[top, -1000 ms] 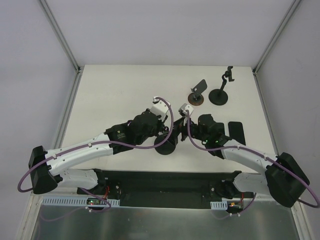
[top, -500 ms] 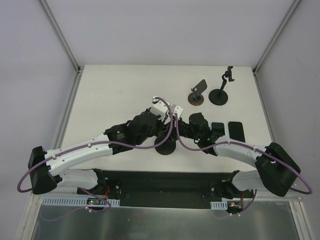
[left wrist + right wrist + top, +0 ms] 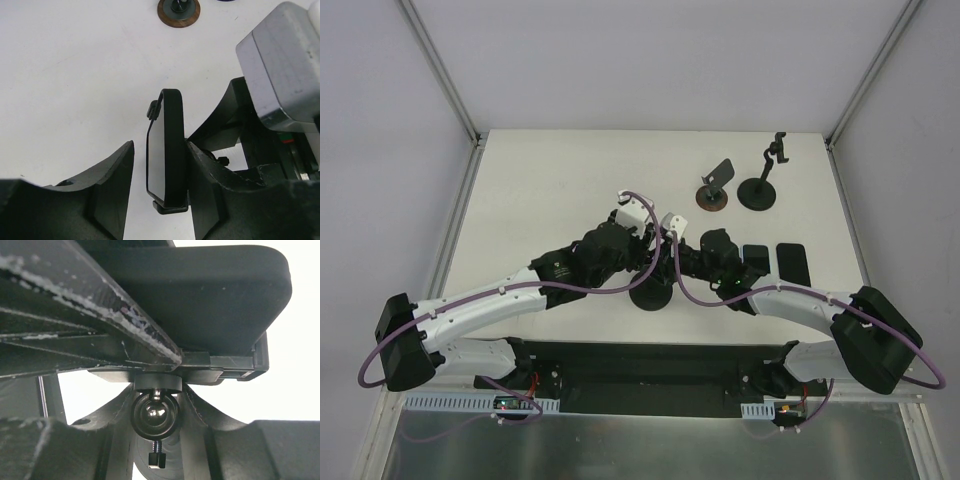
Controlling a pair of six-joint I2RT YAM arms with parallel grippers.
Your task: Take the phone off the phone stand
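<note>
The phone (image 3: pixel 170 140), black and seen edge-on, stands upright in the phone stand's clamp (image 3: pixel 170 207). My left gripper (image 3: pixel 161 147) is open around it. Its right finger (image 3: pixel 210 185) rests against the phone's back, and a gap separates the left finger (image 3: pixel 107 185) from the screen. My right gripper (image 3: pixel 156 410) is shut on the stand's ball joint (image 3: pixel 155 412), just under the cradle holding the phone (image 3: pixel 200 295). From above, both grippers crowd over the stand's round black base (image 3: pixel 651 296) and hide most of the phone.
Two other stands sit at the back right, one with a brown base (image 3: pixel 713 196) and one black with a clamp (image 3: pixel 760 188). Two dark phones (image 3: pixel 755 258) (image 3: pixel 792 262) lie flat beside the right arm. Metal frame rails border the table.
The right arm moved slightly left at the stand and its jaws closed on the ball joint. The left gripper barely moved.
</note>
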